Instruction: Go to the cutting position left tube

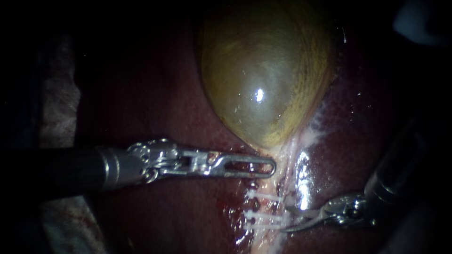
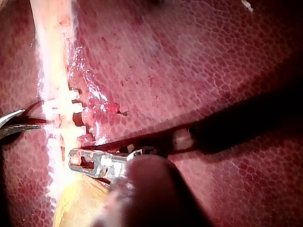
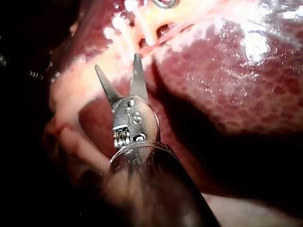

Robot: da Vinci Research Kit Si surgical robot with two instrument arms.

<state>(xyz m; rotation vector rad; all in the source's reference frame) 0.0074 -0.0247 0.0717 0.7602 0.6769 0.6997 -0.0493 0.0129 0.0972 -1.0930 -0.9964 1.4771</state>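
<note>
The yellow-green gallbladder [image 1: 263,80] lies on the dark red liver [image 1: 165,108]. Below its neck runs a pale strand of tubes [image 1: 282,188], crossed by three white clips [image 1: 263,216]. My left instrument [image 1: 254,167] comes in level from the left, its windowed jaws shut on the tissue at the gallbladder's neck, just above the clips. My right instrument [image 1: 287,222] has curved blades, standing open with their tips at the right ends of the lower clips. In the right wrist view the open blades [image 3: 117,64] point at the pale strand [image 3: 85,90], nothing between them. In the left wrist view the clips [image 2: 71,106] sit ahead of my left instrument's jaws [image 2: 78,160].
Wet, glistening liver [image 1: 358,141] lies right of the pale strand. Small blood spots [image 1: 233,207] mark the tissue left of the clips. A pale cloth [image 1: 59,108] lies at the far left edge. The right instrument's blades [image 2: 14,124] show beyond the strand in the left wrist view.
</note>
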